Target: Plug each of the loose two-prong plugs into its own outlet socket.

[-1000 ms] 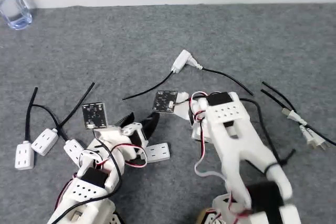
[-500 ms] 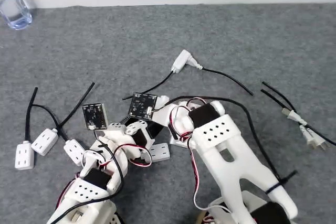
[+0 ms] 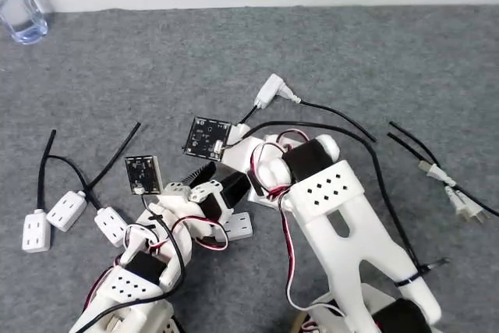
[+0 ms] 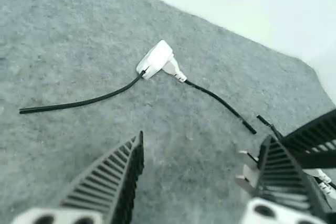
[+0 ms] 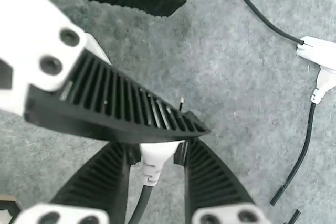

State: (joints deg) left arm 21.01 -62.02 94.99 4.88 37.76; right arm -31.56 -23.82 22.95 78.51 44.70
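- A white outlet socket [image 3: 237, 225] lies flat on the grey tabletop [image 3: 374, 60], just beside the left arm.
- Three more sockets [image 3: 66, 210] lie in a row on the left side, each with a black cord.
- The left end effector [image 4: 205, 142] is open wide and has nothing in it.
- The right end effector [image 5: 155, 153] is squeezed tight on a white plug [image 5: 151, 163]. The plug's cord comes out the back. One black finger [image 5: 115, 103] of the left arm crosses just in front of it.
- Two loose plugs [image 3: 438, 175] lie on the right side, well apart from the arms.
- Farther off, a joined plug and socket [image 3: 270, 91] lies with black cord at both ends.
- A clear glass [image 3: 19, 13] stands in the far left corner.
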